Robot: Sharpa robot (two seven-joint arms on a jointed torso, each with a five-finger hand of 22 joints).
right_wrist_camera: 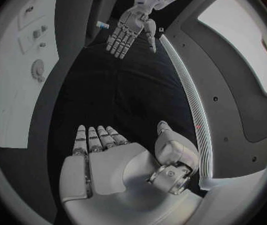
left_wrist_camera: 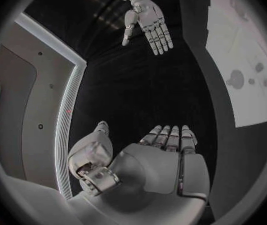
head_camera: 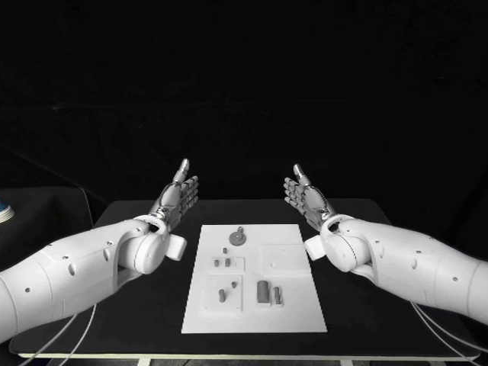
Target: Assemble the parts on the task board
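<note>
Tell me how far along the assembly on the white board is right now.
The white task board lies in the middle of the black table with small grey parts spread across it; whether any are seated is too small to tell. Nothing is in hand: the left hand and right hand are open, raised at the board's far end. This fits assembly still ahead, or finished.

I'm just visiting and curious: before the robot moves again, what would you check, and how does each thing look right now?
1. Left hand holds nothing, fingers straight: ok.
2. Right hand holds nothing, fingers straight: ok.
3. Both hands raised off the black table, one each side of the white board: ok.
4. Grey parts on the board: ok.
5. Parts already fitted together: cannot tell.
</note>
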